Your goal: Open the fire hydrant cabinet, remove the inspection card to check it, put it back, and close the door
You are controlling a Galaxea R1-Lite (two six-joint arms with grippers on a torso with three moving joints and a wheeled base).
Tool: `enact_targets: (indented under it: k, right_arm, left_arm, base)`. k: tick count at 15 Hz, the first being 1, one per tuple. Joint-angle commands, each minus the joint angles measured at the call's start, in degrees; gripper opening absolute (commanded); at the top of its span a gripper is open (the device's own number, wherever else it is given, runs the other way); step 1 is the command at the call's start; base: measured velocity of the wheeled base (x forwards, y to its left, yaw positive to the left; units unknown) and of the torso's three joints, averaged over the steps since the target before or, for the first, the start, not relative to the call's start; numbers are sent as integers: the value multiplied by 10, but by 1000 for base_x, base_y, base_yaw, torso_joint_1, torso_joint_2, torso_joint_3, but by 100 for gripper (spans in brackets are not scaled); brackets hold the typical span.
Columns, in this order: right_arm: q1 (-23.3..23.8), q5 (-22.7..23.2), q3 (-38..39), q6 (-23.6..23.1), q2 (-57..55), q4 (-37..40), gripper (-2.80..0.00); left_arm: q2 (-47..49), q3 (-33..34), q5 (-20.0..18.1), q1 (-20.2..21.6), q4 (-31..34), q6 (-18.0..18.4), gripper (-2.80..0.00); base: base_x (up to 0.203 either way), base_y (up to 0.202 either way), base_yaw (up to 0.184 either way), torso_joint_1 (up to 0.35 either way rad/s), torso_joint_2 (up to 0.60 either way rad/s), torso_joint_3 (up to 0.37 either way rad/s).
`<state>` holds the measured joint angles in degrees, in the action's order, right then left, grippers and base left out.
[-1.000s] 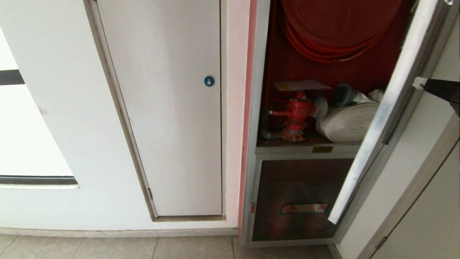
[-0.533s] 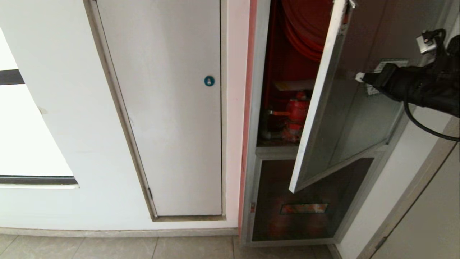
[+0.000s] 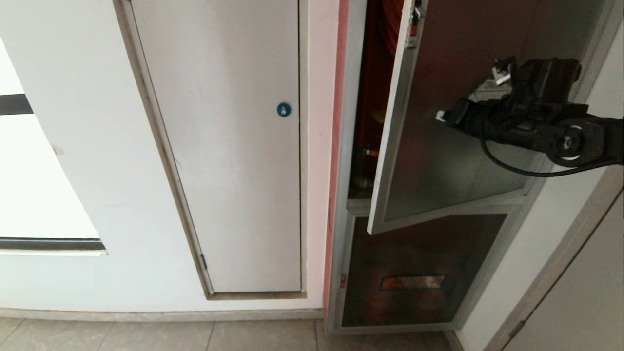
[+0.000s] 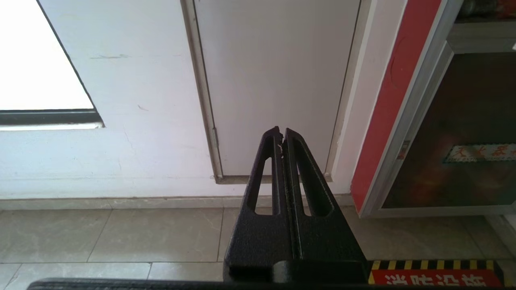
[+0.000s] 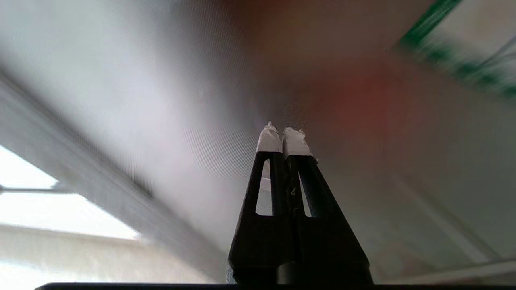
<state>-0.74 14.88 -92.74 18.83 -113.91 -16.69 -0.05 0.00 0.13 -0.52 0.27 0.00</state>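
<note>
Only the head view showed the door (image 3: 438, 146) standing ajar on the fire hydrant cabinet (image 3: 348, 146), a red sliver of interior left at its edge. The right wrist view showed the right gripper (image 5: 283, 137) with fingers pressed together, empty, white-taped tips at the dark glass, the green-bordered sticker (image 5: 463, 56) off aside. The left gripper (image 4: 281, 135), fingers together, hung low facing the white door (image 4: 278, 80).

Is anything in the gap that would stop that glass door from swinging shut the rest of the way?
Nothing visible is. The door hangs partly open with the right hand, fingers together, against its glass. In the narrow gap left along the fire hydrant cabinet frame, only red interior shows, and nothing sticks out past the frame.
</note>
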Motion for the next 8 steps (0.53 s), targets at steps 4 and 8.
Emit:
enact_targets:
  k: [4,8]
  right_arm:
    - [-57,-46,-6,-28,-11,20,-280]
    - [-98,-56,86,-50,66,41,-280]
  left_arm:
    - [0,-1,0,0,0,0,-280]
    - [0,0,0,0,0,0,-280]
  base:
    - [0,0,0,0,0,0]
    - [0,0,0,0,0,0]
